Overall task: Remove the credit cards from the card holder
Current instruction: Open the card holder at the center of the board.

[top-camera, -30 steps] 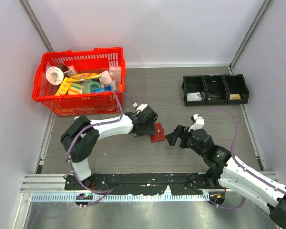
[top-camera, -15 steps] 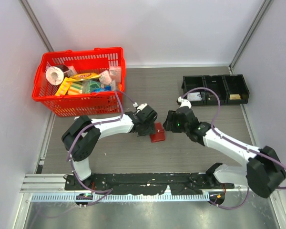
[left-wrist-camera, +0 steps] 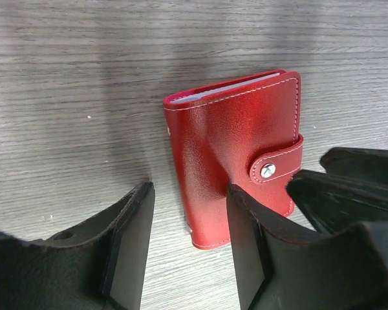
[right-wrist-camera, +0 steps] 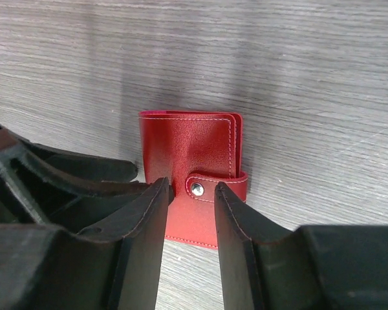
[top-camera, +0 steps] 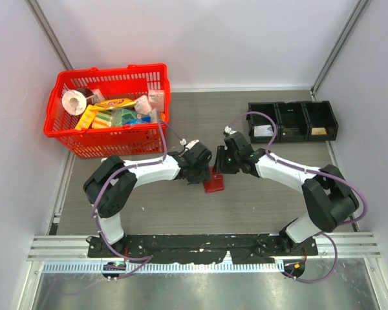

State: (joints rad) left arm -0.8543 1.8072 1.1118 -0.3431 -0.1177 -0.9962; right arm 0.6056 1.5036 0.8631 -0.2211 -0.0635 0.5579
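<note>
Top external view: the card holder (top-camera: 213, 181), a small red folded wallet, lies closed on the grey wood-grain bench (top-camera: 181, 213) near its middle. The left gripper (top-camera: 202, 172) meets it from 10 o'clock and the right gripper (top-camera: 222, 165) from 1 o'clock. Left wrist view: the jaws are released and stand apart. One finger (left-wrist-camera: 130, 239) is clear of the holder at its 8 o'clock, the other overlaps its lower edge, and a thin pale edge (left-wrist-camera: 220, 88) shows along its top. The snap tab (left-wrist-camera: 276, 159) is fastened. Right wrist view: the jaws stand a narrow gap apart, framing the silver snap (right-wrist-camera: 197, 188); whether they press the holder I cannot tell. A red basket (top-camera: 64, 139) full of packets sits at the bench's 10 o'clock, and a black three-compartment tray (top-camera: 292, 110) at 2 o'clock.
</note>
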